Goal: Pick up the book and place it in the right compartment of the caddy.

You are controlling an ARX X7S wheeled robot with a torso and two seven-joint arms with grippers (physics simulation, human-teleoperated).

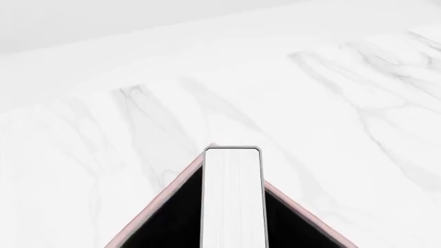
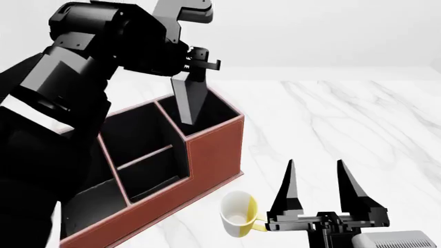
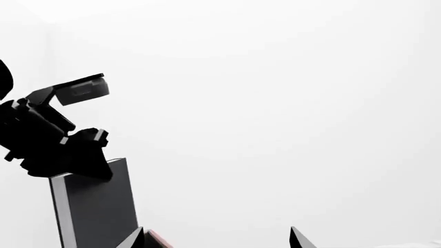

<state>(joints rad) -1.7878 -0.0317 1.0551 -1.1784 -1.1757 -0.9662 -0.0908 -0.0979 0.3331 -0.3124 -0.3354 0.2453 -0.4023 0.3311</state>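
Observation:
My left gripper [image 2: 189,72] is shut on the top of the black book [image 2: 186,101], which hangs upright with its lower end inside the right compartment [image 2: 215,111] of the red-brown caddy [image 2: 214,150]. The left wrist view looks down the book's white page edges [image 1: 233,196] into the black compartment [image 1: 165,222]; my own fingers stay out of that picture. In the right wrist view the book [image 3: 96,212] hangs under the left gripper [image 3: 65,155]. My right gripper [image 2: 315,188] stands open and empty low at the front, to the right of the caddy; its fingertips flank an empty gap [image 3: 217,240].
A white-and-yellow mug [image 2: 238,214] stands on the marble table [image 2: 344,119] just in front of the caddy's tall end, close to my right gripper. The caddy's lower, wider sections [image 2: 141,155] lie to the left under my left arm.

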